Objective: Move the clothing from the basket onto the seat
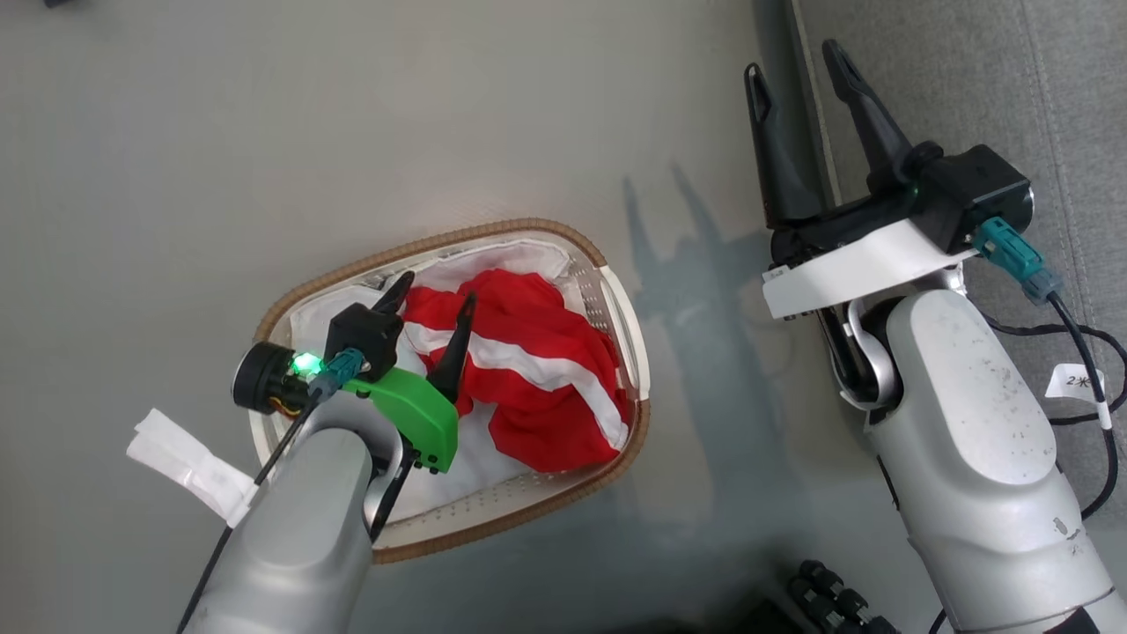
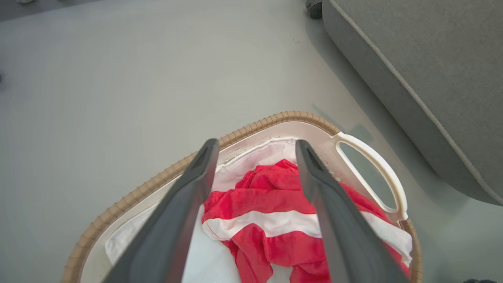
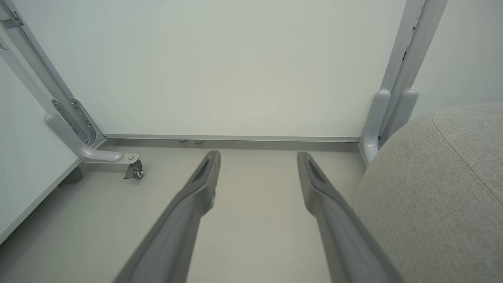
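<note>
Since the clothing [image 1: 528, 370] lies bunched in the basket [image 1: 423, 242] and nothing red rests on the seat [image 1: 1012, 79], the task looks barely begun: no garment is lifted, and both grasp and carry are left to do.

From the head view, the left end effector [image 1: 438, 289] hangs over the basket's left half with its two dark fingers spread, one tip above the white liner [image 1: 493, 264] and the other at the edge of the red cloth. I cannot tell whether it touches. The right end effector [image 1: 792, 58] is released too, empty, raised over the floor [image 1: 264, 132] just beside the seat's edge and well apart from the basket. A small white tag [image 1: 1076, 380] on the right arm's cable bears handwriting, perhaps a "2" and another mark – too small to read surely. A white tape flag [image 1: 189, 467] on the left arm's cable shows no writing.

Along the left wrist view, the open fingers frame the red heap with its white stripe; no lettering shows on the folds. The seat stands near the basket's handle [image 2: 387, 171].

Through the right wrist view, the spread fingers point at bare floor and a pale wall panel [image 3: 235, 67] – the seat's rounded corner sits just to their right.
</note>
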Controlling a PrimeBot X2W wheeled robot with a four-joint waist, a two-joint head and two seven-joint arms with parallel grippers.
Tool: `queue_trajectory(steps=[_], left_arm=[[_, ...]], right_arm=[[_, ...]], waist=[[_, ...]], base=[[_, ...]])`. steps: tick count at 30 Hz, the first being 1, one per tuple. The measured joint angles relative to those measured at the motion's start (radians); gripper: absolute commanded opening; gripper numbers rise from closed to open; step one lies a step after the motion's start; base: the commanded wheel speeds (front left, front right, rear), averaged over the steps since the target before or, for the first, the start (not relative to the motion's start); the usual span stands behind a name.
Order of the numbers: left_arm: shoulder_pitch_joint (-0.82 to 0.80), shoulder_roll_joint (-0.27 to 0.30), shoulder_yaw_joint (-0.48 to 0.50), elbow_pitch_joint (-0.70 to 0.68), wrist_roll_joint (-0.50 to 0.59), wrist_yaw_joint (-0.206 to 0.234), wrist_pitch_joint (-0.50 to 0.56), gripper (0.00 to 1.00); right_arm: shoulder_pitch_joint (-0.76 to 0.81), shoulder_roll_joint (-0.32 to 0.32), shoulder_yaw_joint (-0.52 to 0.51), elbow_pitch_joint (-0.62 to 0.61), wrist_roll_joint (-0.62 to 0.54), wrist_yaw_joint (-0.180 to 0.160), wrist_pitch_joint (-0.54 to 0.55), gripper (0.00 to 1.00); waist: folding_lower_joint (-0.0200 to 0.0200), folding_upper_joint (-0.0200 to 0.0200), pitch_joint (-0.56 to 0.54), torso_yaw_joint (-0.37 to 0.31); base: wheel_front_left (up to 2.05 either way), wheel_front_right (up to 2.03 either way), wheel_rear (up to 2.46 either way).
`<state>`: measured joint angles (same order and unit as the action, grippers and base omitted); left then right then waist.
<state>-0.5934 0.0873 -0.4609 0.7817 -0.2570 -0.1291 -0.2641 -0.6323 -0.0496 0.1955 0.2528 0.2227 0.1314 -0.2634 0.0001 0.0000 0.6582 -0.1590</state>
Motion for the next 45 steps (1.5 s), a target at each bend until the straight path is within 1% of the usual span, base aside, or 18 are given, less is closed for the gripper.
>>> queue_trajectory(steps=[8,14,17,23,27,34,37,45], left_arm=[[-0.111,0.023,-0.144,0.092,-0.043,0.000,0.000,1.00],[-0.176,0.045,-0.316,0.156,-0.049,0.000,0.000,1.00],[-0.195,0.055,-0.383,0.195,-0.064,0.000,0.000,1.00],[-0.226,0.055,-0.491,0.265,-0.118,0.000,0.000,1.00],[-0.252,0.061,-0.581,0.303,-0.111,0.000,0.000,1.00],[-0.276,0.065,-0.602,0.332,-0.132,-0.002,0.000,1.00],[-0.280,0.058,-0.568,0.359,-0.180,-0.002,0.000,1.00],[-0.289,0.044,-0.523,0.397,-0.238,-0.002,0.000,1.00]], right_arm=[[-0.036,0.000,0.004,-0.040,0.009,0.000,0.000,1.00],[-0.050,0.000,0.005,-0.054,0.017,0.000,0.000,1.00],[-0.052,0.000,0.001,-0.056,0.017,0.000,0.000,1.00],[-0.051,0.000,-0.008,-0.054,0.014,0.000,0.000,1.00],[-0.051,0.000,-0.008,-0.054,0.014,0.000,0.000,1.00],[-0.052,0.000,-0.010,-0.053,0.012,0.000,0.000,1.00],[-0.052,0.000,-0.014,-0.051,0.006,0.000,0.000,1.00],[-0.051,0.000,-0.014,-0.046,0.005,0.000,0.000,1.00]], waist=[[0.0001,0.0000,0.117,-0.024],[0.0001,0.0000,0.186,-0.040],[0.0001,0.0000,0.211,-0.046],[0.0001,0.0000,0.241,-0.046],[0.0001,0.0000,0.251,-0.038],[0.0000,0.0000,0.266,-0.031],[0.0000,0.0000,0.273,-0.027],[0.0000,0.0000,0.282,-0.022]], base=[[0.00,0.00,0.00],[0.00,0.00,0.00],[0.00,0.00,0.00],[0.00,0.00,0.00],[0.00,0.00,0.00],[0.00,0.00,0.00],[0.00,0.00,0.00],[0.00,0.00,0.00]])
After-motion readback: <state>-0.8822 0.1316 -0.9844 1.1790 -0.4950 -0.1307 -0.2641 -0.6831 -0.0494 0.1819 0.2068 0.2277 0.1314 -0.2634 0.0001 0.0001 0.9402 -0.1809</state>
